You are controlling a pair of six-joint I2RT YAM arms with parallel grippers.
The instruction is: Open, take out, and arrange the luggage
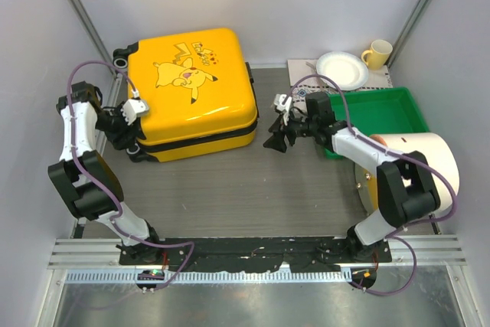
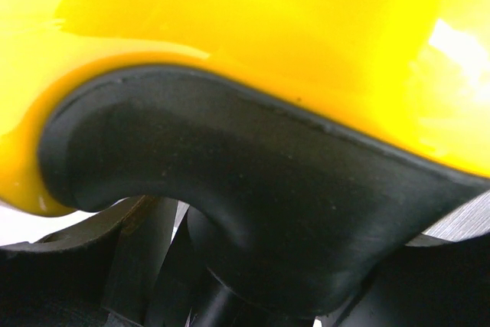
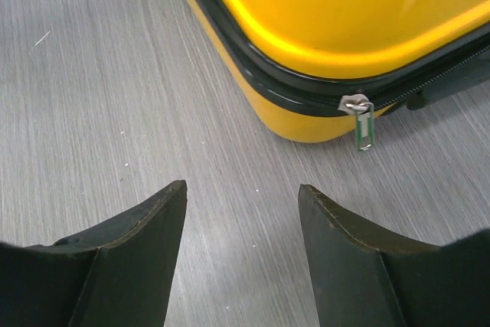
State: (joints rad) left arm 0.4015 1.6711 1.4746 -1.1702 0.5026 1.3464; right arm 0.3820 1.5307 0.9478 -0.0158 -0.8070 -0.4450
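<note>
Your desk [image 1: 230, 189] carries the luggage [image 1: 191, 89] lying flat at its far left, print side up, lid down on the lower shell. From that I judge the task is barely begun: nothing has been lifted open, taken out or arranged. Your left hand [image 1: 132, 137] sits pressed against the near left corner by a wheel. Its wrist camera sees mostly yellow shell and black trim, and its fingers stand well apart. Your right hand [image 3: 241, 189] is spread and empty over bare desk, just short of the near right corner. The zipper pull [image 3: 364, 124] hangs there, and how much of the zip is undone is unclear.
</note>
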